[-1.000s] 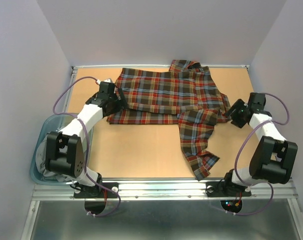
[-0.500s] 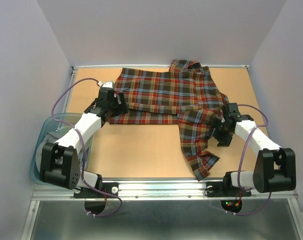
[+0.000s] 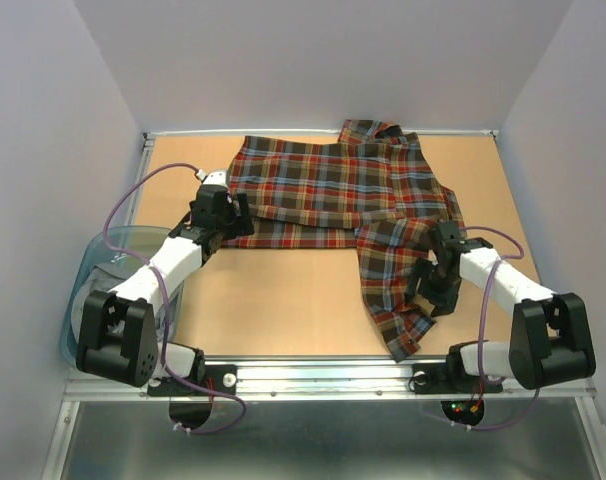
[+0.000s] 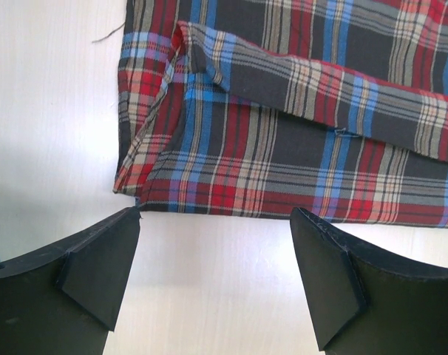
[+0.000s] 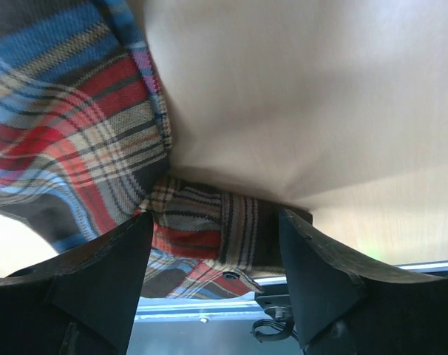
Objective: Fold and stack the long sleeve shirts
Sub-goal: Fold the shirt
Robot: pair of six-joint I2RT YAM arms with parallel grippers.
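The black two-finger left gripper (image 4: 216,222) stood spread wide on its outstretched white arm. The right gripper (image 5: 215,220), angled downward, gaped too.

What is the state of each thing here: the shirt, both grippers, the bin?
Plaid shirt: spread out, one sleeve lying toward the near edge.
Left gripper: jaws open, empty, at the shirt's corner.
Right gripper: jaws open, empty, by the sleeve cuff.
Blue bin: left of the table, contents unclear.

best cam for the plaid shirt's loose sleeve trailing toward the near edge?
Top external: the whole sleeve shows, shoulder to cuff. Right wrist catches only its cuff end, close and partly blurred. Left wrist shows only the shirt hem on the other side, not that sleeve.
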